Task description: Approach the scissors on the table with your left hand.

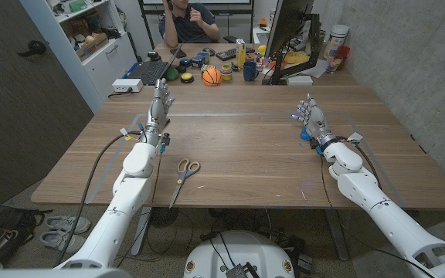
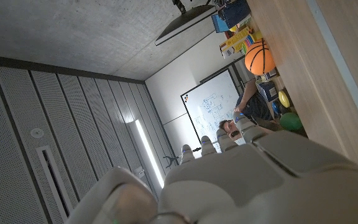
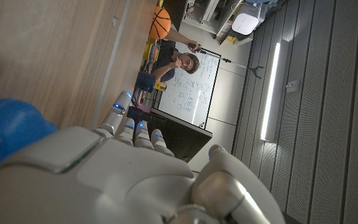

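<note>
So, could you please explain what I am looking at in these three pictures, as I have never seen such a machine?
It is a robot with two white arms, each ending in a hand. The head view looks down on a wooden table. The left hand and right hand stand there, fingers apart, holding nothing. Scissors lie near the front edge, beside the left forearm, untouched. The other two pictures come from wrist cameras looking along the palm side of the left hand and the right hand, turned round. A person sits behind the table.
</note>
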Motion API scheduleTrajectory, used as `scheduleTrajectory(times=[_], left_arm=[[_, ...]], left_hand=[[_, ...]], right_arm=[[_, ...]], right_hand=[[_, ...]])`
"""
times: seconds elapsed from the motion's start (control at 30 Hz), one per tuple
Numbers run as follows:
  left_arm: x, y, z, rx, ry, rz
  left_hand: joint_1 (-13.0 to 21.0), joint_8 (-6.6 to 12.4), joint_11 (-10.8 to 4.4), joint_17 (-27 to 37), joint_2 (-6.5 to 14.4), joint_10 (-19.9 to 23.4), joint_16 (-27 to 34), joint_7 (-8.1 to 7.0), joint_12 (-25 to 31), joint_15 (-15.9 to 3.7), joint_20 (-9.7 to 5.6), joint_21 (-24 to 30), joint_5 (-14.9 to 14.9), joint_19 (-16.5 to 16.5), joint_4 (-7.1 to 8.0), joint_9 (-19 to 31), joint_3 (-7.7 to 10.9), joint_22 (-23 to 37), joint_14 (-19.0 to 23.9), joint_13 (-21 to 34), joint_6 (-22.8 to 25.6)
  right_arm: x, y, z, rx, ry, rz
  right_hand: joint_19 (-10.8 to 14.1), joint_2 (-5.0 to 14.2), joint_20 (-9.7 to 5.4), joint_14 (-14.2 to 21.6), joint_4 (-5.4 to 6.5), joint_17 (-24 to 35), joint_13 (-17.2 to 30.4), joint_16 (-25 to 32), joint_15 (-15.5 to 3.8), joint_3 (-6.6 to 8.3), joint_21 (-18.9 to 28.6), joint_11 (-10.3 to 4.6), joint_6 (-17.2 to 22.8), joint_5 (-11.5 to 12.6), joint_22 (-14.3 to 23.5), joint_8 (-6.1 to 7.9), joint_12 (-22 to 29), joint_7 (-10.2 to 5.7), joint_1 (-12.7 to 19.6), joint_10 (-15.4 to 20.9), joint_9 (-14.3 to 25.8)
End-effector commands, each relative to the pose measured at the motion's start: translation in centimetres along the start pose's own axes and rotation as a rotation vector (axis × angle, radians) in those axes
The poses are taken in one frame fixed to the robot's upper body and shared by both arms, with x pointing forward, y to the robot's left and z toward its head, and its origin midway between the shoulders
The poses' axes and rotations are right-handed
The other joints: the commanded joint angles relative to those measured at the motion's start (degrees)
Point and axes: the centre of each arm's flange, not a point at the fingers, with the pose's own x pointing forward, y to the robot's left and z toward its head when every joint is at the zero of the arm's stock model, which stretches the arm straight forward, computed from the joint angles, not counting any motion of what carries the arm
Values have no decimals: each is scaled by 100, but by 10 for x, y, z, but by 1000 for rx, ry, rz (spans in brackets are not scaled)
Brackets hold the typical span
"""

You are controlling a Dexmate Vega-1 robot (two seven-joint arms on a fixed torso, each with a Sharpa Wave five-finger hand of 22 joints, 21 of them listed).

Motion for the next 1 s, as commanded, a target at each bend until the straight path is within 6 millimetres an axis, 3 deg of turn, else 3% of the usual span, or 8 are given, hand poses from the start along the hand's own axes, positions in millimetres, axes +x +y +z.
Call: scheduleTrajectory(times=[0.03,0.3,0.8,0.93,1.0], left_arm=[[1,1,25,150,-93,-3],[3,-3,47,276,-175,-23],[0,-12,92,553,-304,-128],[-4,-15,101,636,-320,-171],[-6,-17,105,664,-326,-201]], left_hand=[[87,-10,-4,20,-28,-95,-25,-45,-29,-59,62,-10,-3,-67,-31,16,-39,19,-108,9,-108],[247,11,-181,21,-39,-261,-48,-49,-37,-166,77,2,-4,-102,-111,20,-66,10,-250,10,-130],[518,1,-193,23,-66,-518,-64,-52,-51,-153,114,-8,3,-169,-251,20,-84,-5,-420,9,-239],[650,-7,-179,24,-82,-589,-63,-52,-38,-116,203,-9,5,-202,-320,20,-94,-12,-488,9,-315],[749,-10,-194,26,-102,-638,-58,-52,-29,-112,339,-9,5,-218,-373,20,-107,-17,-531,9,-371]], right_arm=[[1,-2,-1,0,1,-2],[2,-3,-2,5,2,-3],[0,-5,-3,7,0,1],[0,-5,-4,7,0,4],[-1,-5,-3,1,-5,8]], right_hand=[[-944,213,14,-370,6,10,28,-14,14,6,-4,31,-34,23,14,30,24,297,-8,3,9],[-943,211,16,-370,7,11,28,-20,13,-1,-12,30,-35,25,14,29,24,298,-10,2,9],[-944,201,22,-374,10,12,28,-34,13,-22,-31,30,-46,28,15,26,23,298,-19,2,10],[-943,197,19,-369,11,13,28,-35,15,-28,-35,25,-48,29,15,26,23,299,-22,1,10],[-942,194,22,-371,11,13,28,-37,14,-31,-37,25,-50,29,15,25,22,302,-24,0,10]])
